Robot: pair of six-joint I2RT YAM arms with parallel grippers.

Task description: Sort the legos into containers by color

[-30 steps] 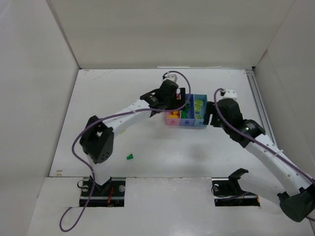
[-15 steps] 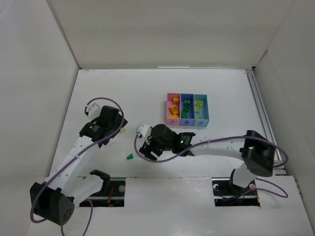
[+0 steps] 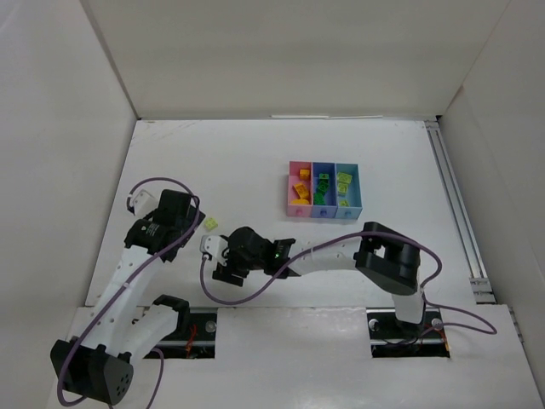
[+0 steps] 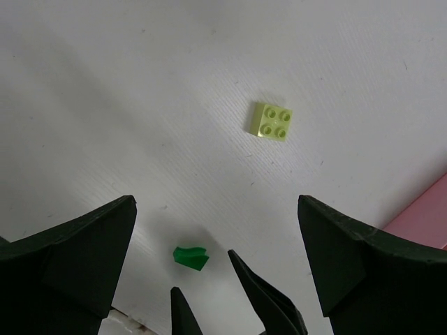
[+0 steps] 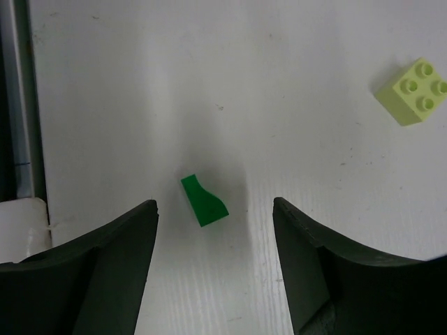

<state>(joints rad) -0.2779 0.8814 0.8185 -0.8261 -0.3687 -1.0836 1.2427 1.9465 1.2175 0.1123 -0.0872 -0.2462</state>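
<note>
The small dark green plastic lego brick [image 5: 204, 201] lies on the white table [image 5: 314, 42], directly between the fingers of the right claw [image 3: 220, 271], which is spread wide and holds nothing. The brick's long axis slants across the closing line. The left claw [image 4: 216, 204], also open and empty, sits farther off, nearer the pale lime square brick [image 4: 273, 121]. The right claw seems low, though its height is hard to judge.

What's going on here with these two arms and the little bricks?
Two robot arms are sorting legos by color into three joined bins, which already hold most of them. Two pieces lie loose on the table. The right gripper is open above a dark green piece, which lies between its fingers. The left gripper, also open, hangs near a lime brick. Neither holds anything.
</note>
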